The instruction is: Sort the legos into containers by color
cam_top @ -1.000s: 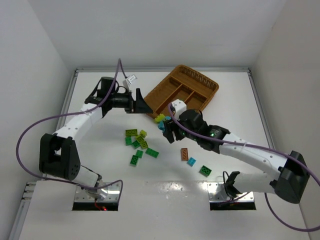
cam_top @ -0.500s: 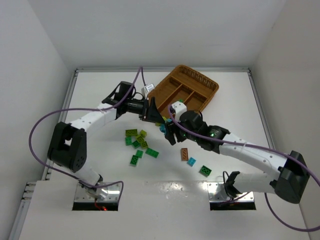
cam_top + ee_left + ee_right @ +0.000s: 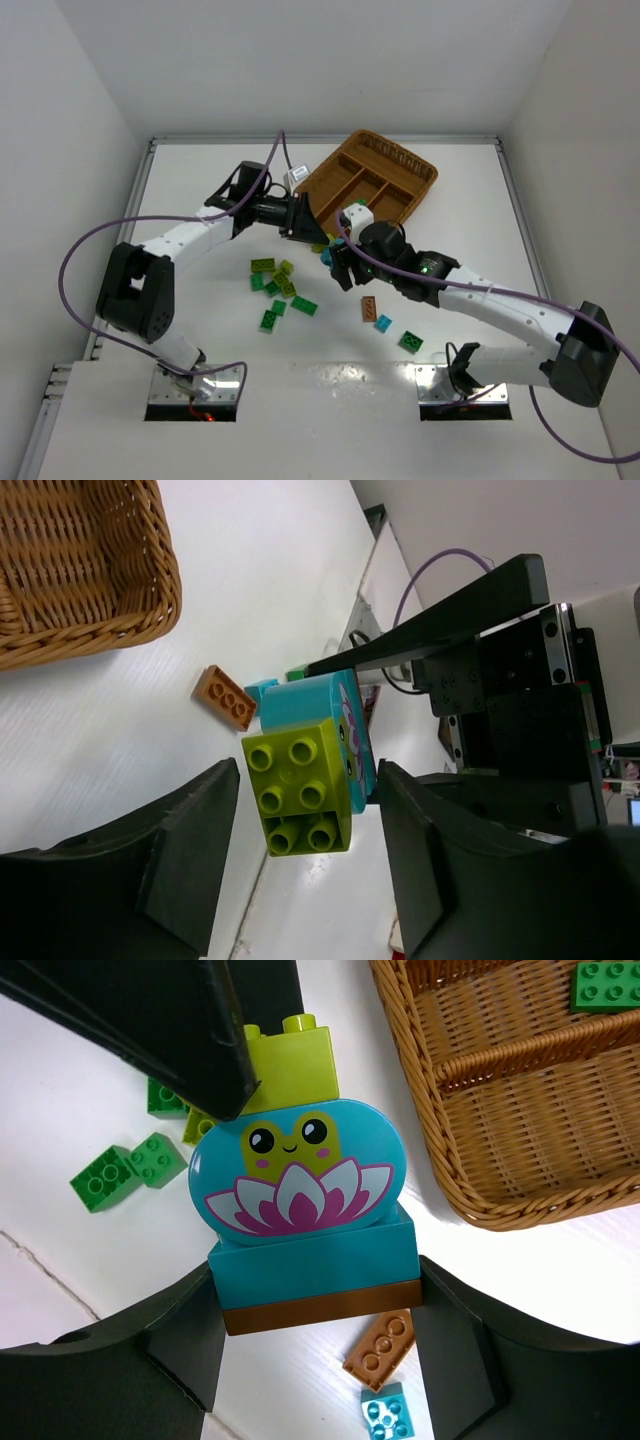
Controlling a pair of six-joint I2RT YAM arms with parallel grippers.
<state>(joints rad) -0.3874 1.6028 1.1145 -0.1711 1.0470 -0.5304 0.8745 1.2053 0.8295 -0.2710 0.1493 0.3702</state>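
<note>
My right gripper [image 3: 315,1298] is shut on a stacked piece held above the table: a brown plate [image 3: 320,1312] under a cyan brick [image 3: 310,1245] with a frog picture, and a lime brick [image 3: 290,1070] on top. My left gripper [image 3: 310,790] straddles that lime brick [image 3: 300,795], open, with thin gaps on both sides. In the top view the two grippers meet [image 3: 325,248] just below the wicker tray [image 3: 400,165]. One green brick [image 3: 605,985] lies in a tray compartment. Loose legos lie on the table: a green and lime pile [image 3: 275,285], a brown-orange plate [image 3: 370,305], a cyan brick [image 3: 383,322], a green brick [image 3: 410,341].
The tray's near corner [image 3: 90,630] is close beside the held stack. White walls enclose the table on three sides. A purple cable [image 3: 75,260] loops out from the left arm.
The left arm swung right, from beside the tray to the stack held by the right gripper, and its jaws narrowed around the lime brick. The right arm stayed put.
</note>
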